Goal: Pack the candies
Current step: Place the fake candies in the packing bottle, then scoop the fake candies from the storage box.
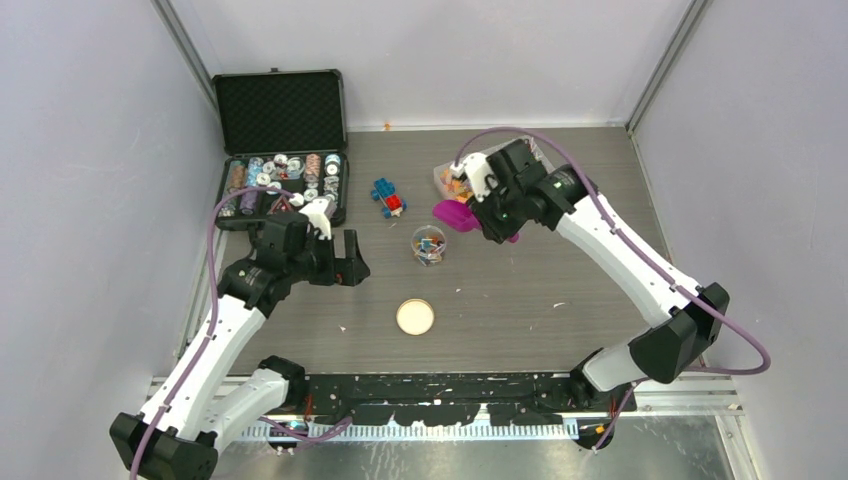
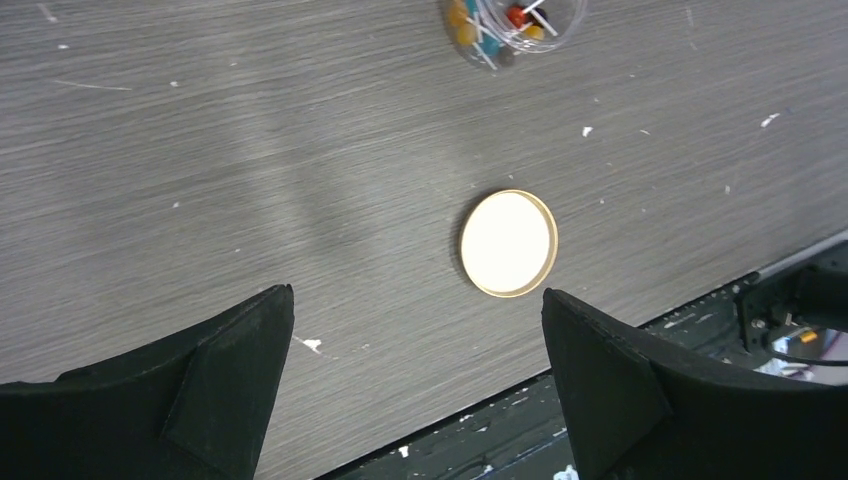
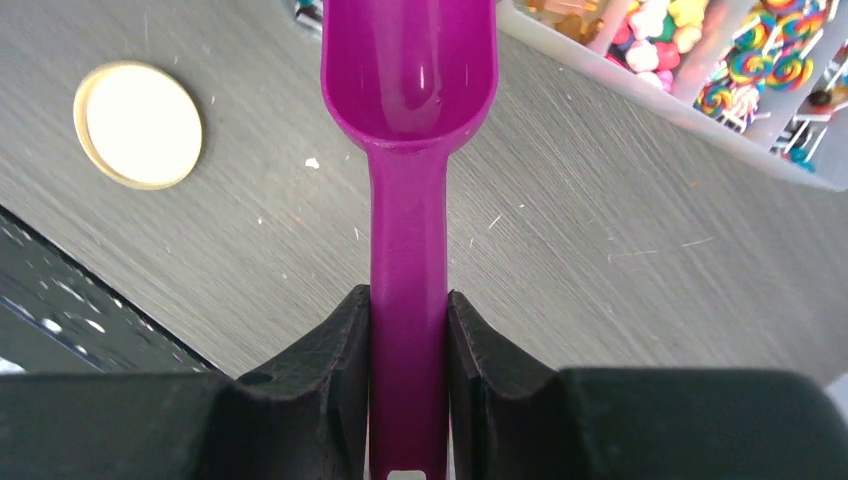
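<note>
Candies (image 3: 650,30) of many colours lie in a clear compartment tray (image 3: 600,75) at the upper right of the right wrist view, with swirl lollipops (image 3: 775,55) beside them. More candies fill a small clear jar (image 1: 429,245) at mid-table; its lower part shows in the left wrist view (image 2: 510,25). My right gripper (image 3: 408,305) is shut on the handle of a magenta scoop (image 3: 410,90), whose bowl is empty and hangs between tray and jar (image 1: 452,213). My left gripper (image 2: 416,293) is open and holds nothing, above the table left of the jar (image 1: 345,258).
A round cork-rimmed disc (image 1: 415,317) lies flat near the front edge, also seen from the left wrist (image 2: 508,243). A blue-and-red toy figure (image 1: 388,197) sits behind the jar. An open black case (image 1: 250,215) of spool-like discs stands at the far left.
</note>
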Controlling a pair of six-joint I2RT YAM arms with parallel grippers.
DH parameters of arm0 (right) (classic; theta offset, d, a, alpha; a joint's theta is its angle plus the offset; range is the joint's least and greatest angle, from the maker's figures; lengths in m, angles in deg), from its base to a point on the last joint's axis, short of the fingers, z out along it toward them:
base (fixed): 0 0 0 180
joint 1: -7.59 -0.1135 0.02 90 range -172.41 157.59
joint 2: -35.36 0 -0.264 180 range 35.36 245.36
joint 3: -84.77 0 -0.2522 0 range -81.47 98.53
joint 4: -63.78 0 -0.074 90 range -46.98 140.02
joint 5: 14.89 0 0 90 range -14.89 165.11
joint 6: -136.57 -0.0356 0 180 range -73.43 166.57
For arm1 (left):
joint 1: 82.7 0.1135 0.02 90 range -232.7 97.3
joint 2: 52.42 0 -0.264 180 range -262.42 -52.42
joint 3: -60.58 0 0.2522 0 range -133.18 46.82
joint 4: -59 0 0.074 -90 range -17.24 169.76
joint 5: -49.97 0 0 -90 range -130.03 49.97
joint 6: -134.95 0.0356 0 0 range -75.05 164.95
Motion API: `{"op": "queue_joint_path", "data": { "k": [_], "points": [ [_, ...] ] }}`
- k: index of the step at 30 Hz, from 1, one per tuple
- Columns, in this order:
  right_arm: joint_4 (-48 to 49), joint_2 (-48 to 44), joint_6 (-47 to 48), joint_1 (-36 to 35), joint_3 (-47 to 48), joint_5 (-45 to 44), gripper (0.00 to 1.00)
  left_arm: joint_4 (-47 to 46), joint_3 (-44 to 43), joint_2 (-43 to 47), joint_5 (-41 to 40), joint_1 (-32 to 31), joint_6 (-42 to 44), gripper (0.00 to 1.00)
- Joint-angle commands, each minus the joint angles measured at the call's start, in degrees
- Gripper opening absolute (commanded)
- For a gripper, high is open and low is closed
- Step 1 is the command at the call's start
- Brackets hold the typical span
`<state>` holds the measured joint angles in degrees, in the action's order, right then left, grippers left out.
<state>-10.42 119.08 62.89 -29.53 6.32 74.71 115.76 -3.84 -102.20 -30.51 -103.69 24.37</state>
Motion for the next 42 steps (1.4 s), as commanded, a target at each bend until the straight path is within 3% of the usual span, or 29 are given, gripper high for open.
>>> {"op": "queue_joint_path", "data": {
  "k": [1,11,24,42],
  "points": [
    [4.45,-1.03,-8.43,7.17,1.29,7.09,0.01,-4.29,-0.19,-0.67,5.65,-0.28,-1.91,0.95],
    [-7.92,7.79,-11.54,14.7,12.91,-2.14,0.01,-4.82,0.11,-1.61,2.36,-0.28,-0.58,0.94],
    [-24.02,26.17,-10.76,16.74,31.77,-7.64,0.0,-3.82,0.73,-0.11,1.51,-0.35,-0.31,0.95],
    [-29.85,39.54,-9.73,16.75,46.25,-7.13,0.01,-3.36,0.56,1.24,-0.16,-0.89,-0.51,0.96]
  ]
}}
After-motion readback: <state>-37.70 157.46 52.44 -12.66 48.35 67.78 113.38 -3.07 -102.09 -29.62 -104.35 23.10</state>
